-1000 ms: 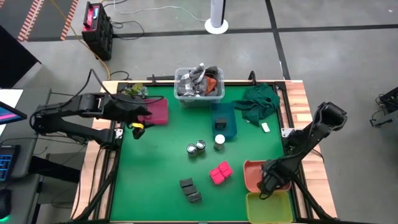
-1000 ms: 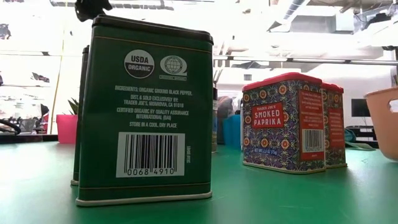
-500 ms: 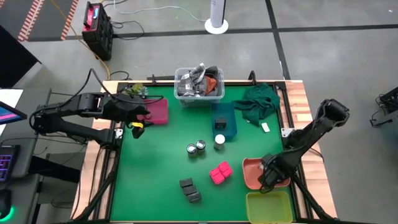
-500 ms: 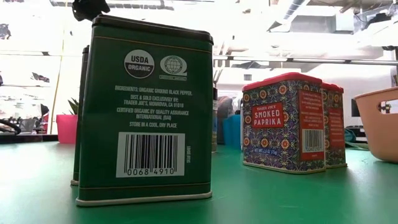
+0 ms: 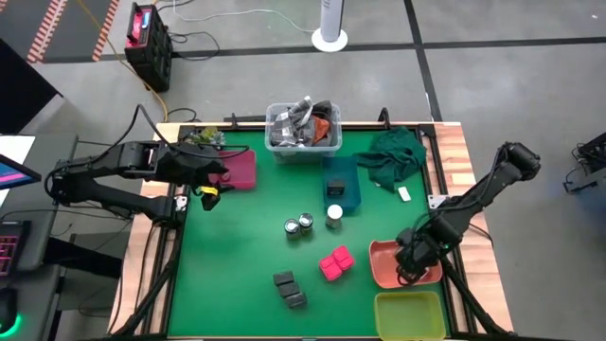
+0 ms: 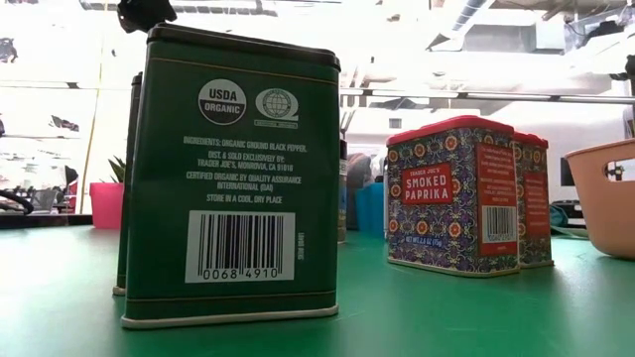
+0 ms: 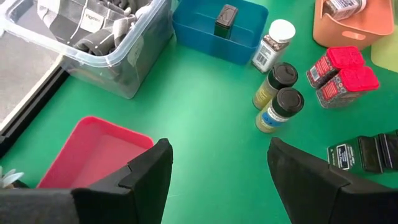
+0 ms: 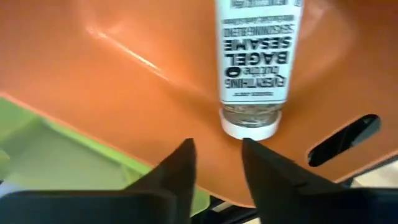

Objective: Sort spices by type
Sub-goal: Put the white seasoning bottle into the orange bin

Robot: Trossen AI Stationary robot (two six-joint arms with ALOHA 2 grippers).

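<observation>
On the green mat stand two dark round jars (image 5: 298,225), a white-capped jar (image 5: 334,216), two pink blocks (image 5: 333,263) and three dark grey boxes (image 5: 289,289). Another dark box (image 7: 226,18) stands in the blue tray (image 5: 341,185). A white-capped jar (image 8: 254,56) lies on its side in the orange tray (image 5: 383,270). My right gripper (image 5: 409,270) hovers over that tray; in its wrist view, the right gripper (image 8: 217,158) is narrowly open, just short of the jar's cap, with nothing between its fingers. My left gripper (image 7: 217,162) waits open beside the red tray (image 5: 241,169).
A clear bin of clutter (image 5: 303,133) stands at the far edge, and a green cloth (image 5: 393,156) lies at the far right. A yellow-green tray (image 5: 409,314) sits at the near right, against the orange tray. A small plant (image 5: 204,138) is at the far left.
My right gripper has risen above the orange tray and drawn slightly toward the far edge, rolling at the wrist. The orange tray has shifted a little on the mat.
</observation>
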